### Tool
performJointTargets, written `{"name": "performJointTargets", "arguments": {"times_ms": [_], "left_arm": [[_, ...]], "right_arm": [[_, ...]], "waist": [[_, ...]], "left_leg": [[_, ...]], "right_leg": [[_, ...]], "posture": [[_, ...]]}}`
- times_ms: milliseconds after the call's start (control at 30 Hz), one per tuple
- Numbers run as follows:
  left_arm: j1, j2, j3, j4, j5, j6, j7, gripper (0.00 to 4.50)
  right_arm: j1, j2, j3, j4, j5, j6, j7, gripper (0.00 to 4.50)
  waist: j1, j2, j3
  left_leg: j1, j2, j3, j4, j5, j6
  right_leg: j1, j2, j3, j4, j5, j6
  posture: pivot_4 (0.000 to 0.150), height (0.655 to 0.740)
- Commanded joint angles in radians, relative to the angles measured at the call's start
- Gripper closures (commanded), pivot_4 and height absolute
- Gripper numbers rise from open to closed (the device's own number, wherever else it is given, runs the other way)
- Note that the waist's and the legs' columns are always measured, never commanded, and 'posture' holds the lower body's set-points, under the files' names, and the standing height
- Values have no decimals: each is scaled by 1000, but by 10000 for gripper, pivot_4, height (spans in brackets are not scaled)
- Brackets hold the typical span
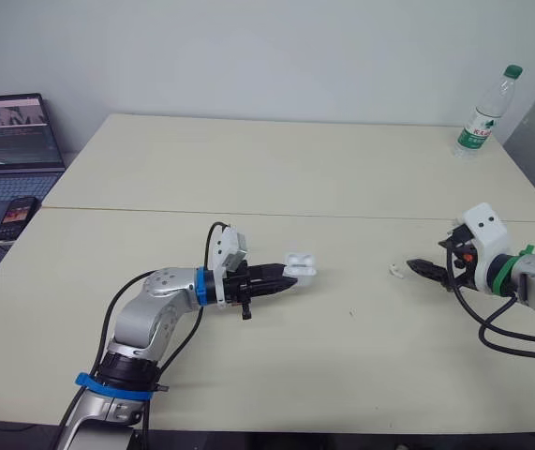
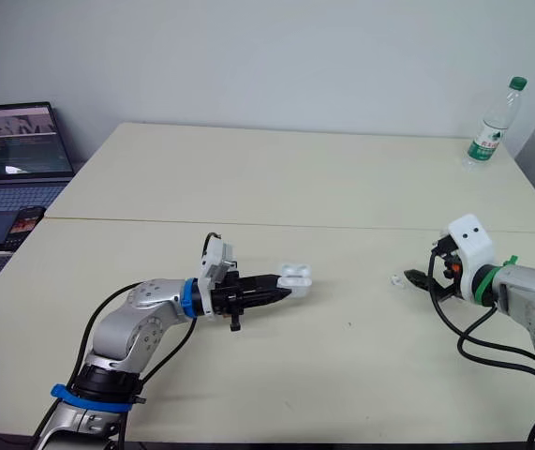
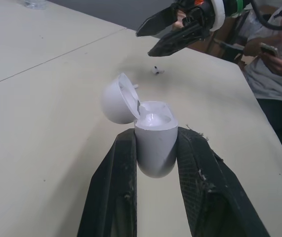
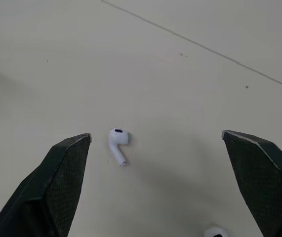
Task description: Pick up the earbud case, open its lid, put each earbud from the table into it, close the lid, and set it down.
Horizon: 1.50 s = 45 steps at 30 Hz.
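My left gripper (image 1: 286, 277) is shut on the white earbud case (image 1: 300, 265) and holds it just above the table's middle. In the left wrist view the case (image 3: 153, 143) sits upright between the two black fingers (image 3: 115, 187), and its lid (image 3: 117, 98) is swung open. A white earbud (image 4: 117, 144) lies on the table (image 1: 276, 169) to the right of the case. My right gripper (image 1: 423, 269) hovers over that earbud (image 1: 396, 272), open, with the earbud between its spread fingers and untouched. A second small white piece (image 4: 215, 231) lies close by.
A water bottle (image 1: 483, 111) stands at the far right corner of the table. A laptop (image 1: 9, 131) and a phone (image 1: 12, 217) sit on a side desk to the left. A person holding a phone (image 3: 274, 52) sits beyond the table's right edge.
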Motion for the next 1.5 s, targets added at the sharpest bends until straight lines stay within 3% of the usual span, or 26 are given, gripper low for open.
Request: {"name": "performJointTargets", "arguments": {"times_ms": [33,167,433,667,1133,1267,1500], "left_arm": [[14,13,2,-51,8,-36,7,37379],[19,4,-15,-61,14,-48,18,37379],[36,4,-23,-78,15,-59,35,37379],[25,0,-25,-67,17,-67,47,37379],[30,-7,-29,-66,16,-70,65,37379],[26,-12,-35,-63,17,-70,66,37379],[23,-15,-37,-58,17,-69,65,37379]], "right_arm": [[-81,-65,106,19,-5,60,59,559],[-246,-110,307,149,-53,81,157,559],[-552,-53,591,461,-177,71,314,559],[-661,65,690,724,-286,-4,391,559],[-663,99,671,707,-338,39,465,559],[-663,106,660,708,-340,47,465,9332],[-658,116,643,702,-341,60,459,34826]], "waist": [[-1,0,0],[1,0,0],[2,0,1],[2,0,1],[2,0,0],[2,0,0],[2,0,0]], "left_leg": [[0,0,0,0,0,0],[0,0,3,1,0,0],[-1,0,3,0,0,0],[-2,-1,2,0,0,0],[-1,0,1,1,0,0],[-1,0,1,0,0,0],[-1,0,1,0,0,0]], "right_leg": [[0,0,0,0,0,0],[0,0,3,-1,1,2],[-1,-1,2,-2,1,2],[-2,-2,1,-2,1,1],[-1,-3,-1,-1,2,1],[-1,-3,-1,-1,2,1],[-1,-3,-1,-1,2,1]], "posture": [[1500,7400],[1500,7400],[1500,7400],[1500,7400],[1500,7400],[1500,7400],[1500,7400]]}}
